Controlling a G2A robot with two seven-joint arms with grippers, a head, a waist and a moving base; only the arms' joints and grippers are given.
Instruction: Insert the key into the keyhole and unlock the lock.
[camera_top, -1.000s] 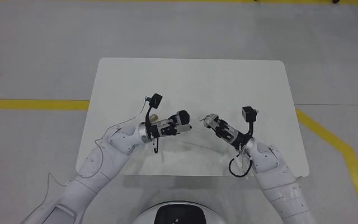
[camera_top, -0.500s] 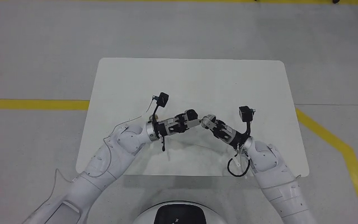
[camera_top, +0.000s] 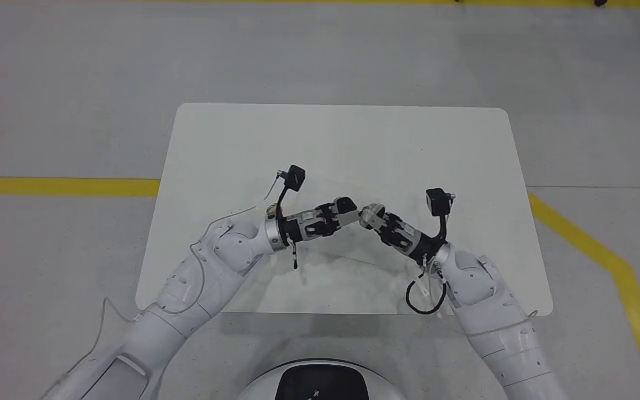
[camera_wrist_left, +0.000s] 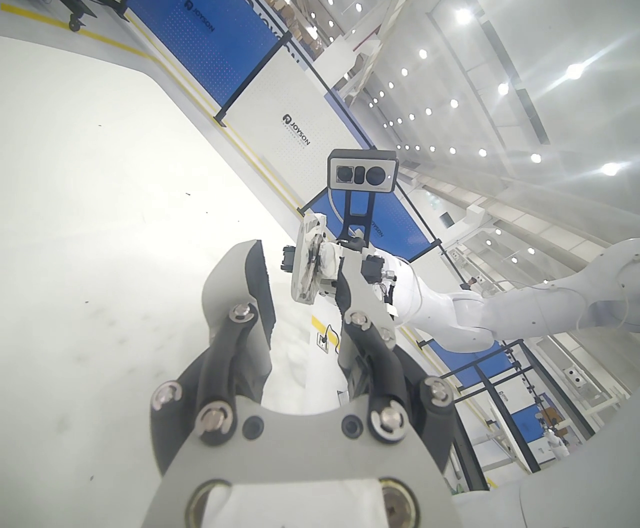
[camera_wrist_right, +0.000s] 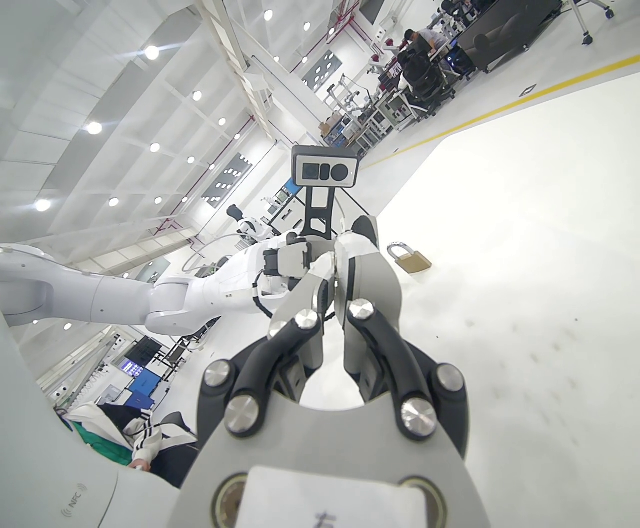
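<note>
Over the middle of the white table (camera_top: 400, 140), my left gripper (camera_top: 345, 208) and right gripper (camera_top: 370, 213) face each other tip to tip. The left gripper (camera_wrist_left: 300, 257) is open, and its fingers (camera_wrist_left: 255, 280) stand either side of the right gripper's tip (camera_wrist_left: 307, 265). The right gripper (camera_wrist_right: 342, 250) is shut, and a thin silvery piece, apparently the key (camera_wrist_left: 306, 270), sits between its fingers. The brass padlock (camera_wrist_right: 410, 260) lies flat on the table below the left wrist, its shackle closed, with neither gripper touching it.
The table's far half and both side margins hold nothing. Yellow floor lines (camera_top: 80, 186) run past the table's edges. In the right wrist view, the left arm (camera_wrist_right: 200, 295) stretches in from the side.
The left arm has swung toward the table's middle and brought its open gripper up to the right gripper's tip. The right gripper has shifted slightly toward it. Little has moved in the last half second.
</note>
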